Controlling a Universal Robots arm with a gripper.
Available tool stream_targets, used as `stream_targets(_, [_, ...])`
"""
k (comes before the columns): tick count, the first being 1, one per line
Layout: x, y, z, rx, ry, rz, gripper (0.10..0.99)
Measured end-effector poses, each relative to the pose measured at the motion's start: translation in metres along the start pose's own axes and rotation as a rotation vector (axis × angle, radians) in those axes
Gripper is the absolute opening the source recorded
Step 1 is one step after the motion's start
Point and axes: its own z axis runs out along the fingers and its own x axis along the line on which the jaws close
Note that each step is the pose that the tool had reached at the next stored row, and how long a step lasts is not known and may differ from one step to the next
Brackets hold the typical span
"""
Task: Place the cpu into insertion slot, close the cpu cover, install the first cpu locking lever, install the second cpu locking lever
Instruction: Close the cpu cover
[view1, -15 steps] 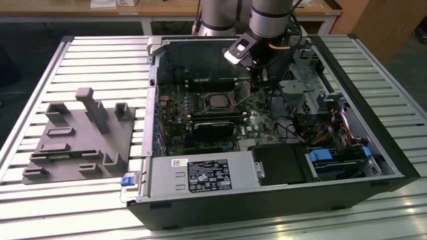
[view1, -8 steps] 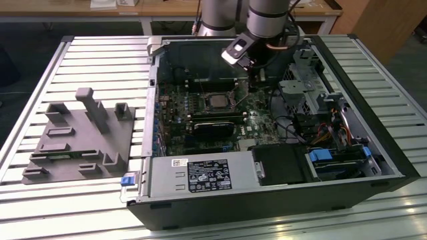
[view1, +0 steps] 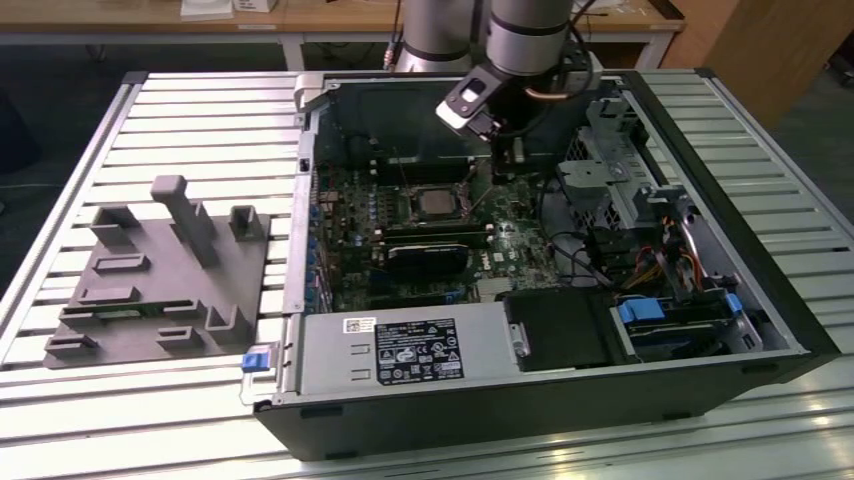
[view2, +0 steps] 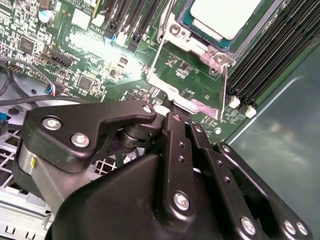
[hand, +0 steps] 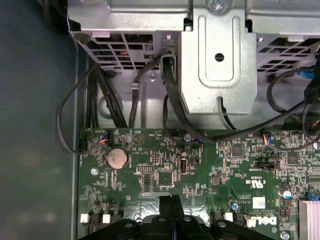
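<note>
Plainly, we judge the thin silvery metal cpu cover (view2: 200, 105), at the tip of our black gripper (view2: 173, 107) with fingers together, light yet stiff, best pressed on its free edge.

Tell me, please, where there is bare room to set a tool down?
Bare slats of the silver slatted metal table lie beyond the grey plastic fixture block and on the exterior view's right of the open black computer case. Inside the case is crowded: green motherboard, cables, black gripper.
</note>
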Motion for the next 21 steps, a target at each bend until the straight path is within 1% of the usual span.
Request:
stream_targets(10, [-0.0001,-0.0106,-0.0002,0.0,0.0,0.0,0.106])
stream_targets(16, [-0.0002,-0.0193,-0.0005,0.0,0.0,0.0,0.106])
stream_targets(21, [-0.0003,-0.0286,-0.0008,0.0,0.0,0.0,0.106])
